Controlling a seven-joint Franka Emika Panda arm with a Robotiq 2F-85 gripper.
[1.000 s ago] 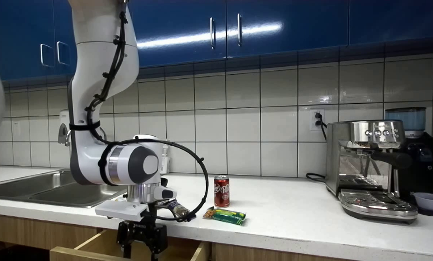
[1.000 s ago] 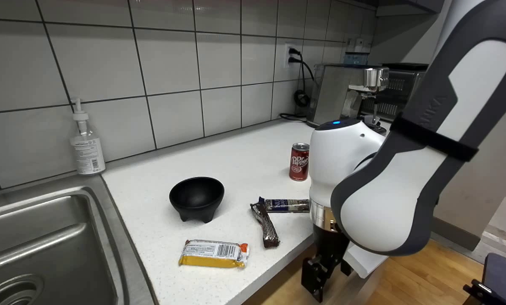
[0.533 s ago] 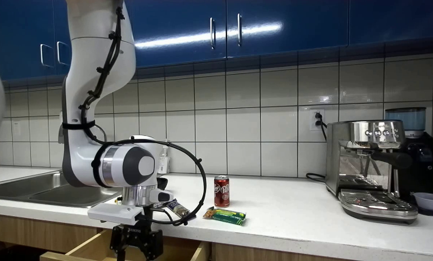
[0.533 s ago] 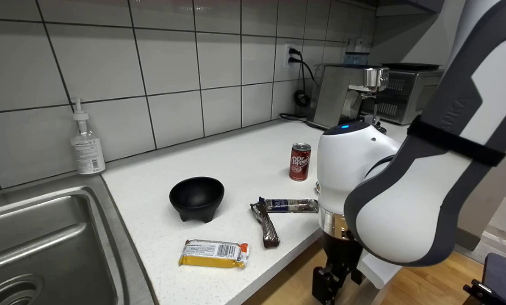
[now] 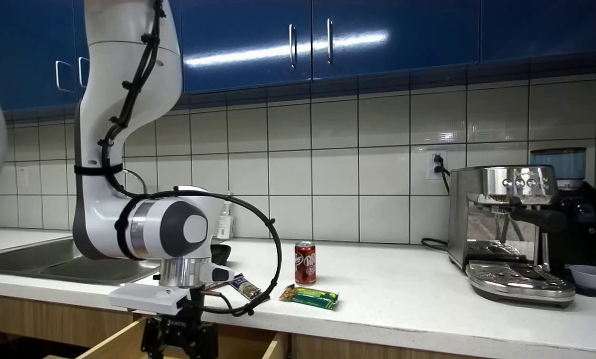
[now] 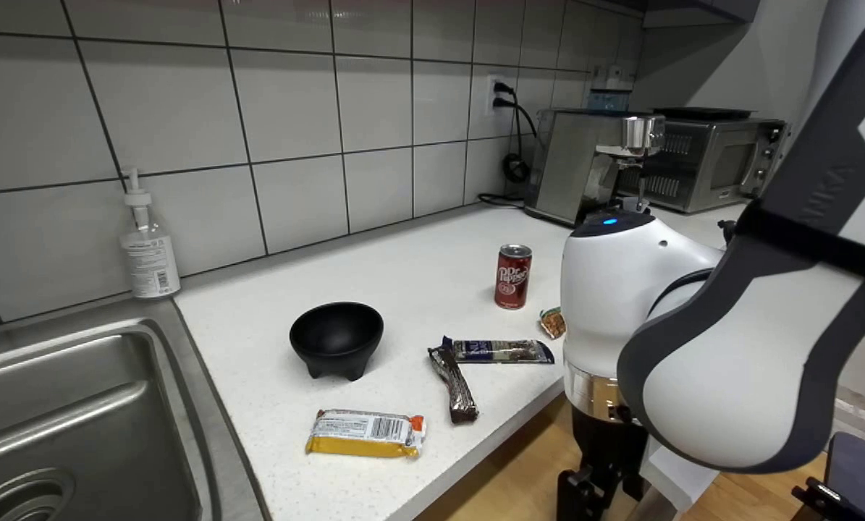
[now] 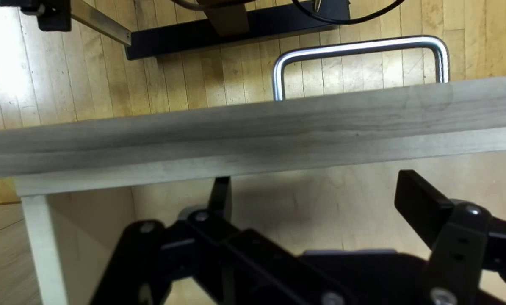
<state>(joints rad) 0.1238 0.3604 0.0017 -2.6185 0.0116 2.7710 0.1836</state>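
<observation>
Jaws wide apart and nothing between them, a robot gripper [image 7: 315,188] hangs over the pulled-out drawer [image 7: 44,250], its fingertips [image 7: 420,205] near the inner face of the front panel [image 7: 253,140]; whether they touch is unclear. The metal handle [image 7: 358,47] sits across that panel from the gripper. Well apart from the gripper, on the counter [image 5: 387,284], a red can [image 5: 305,263] stands near a green packet [image 5: 312,297]. The step in hand appears to be positioning at the panel; the next move calls for care over clearance there.
</observation>
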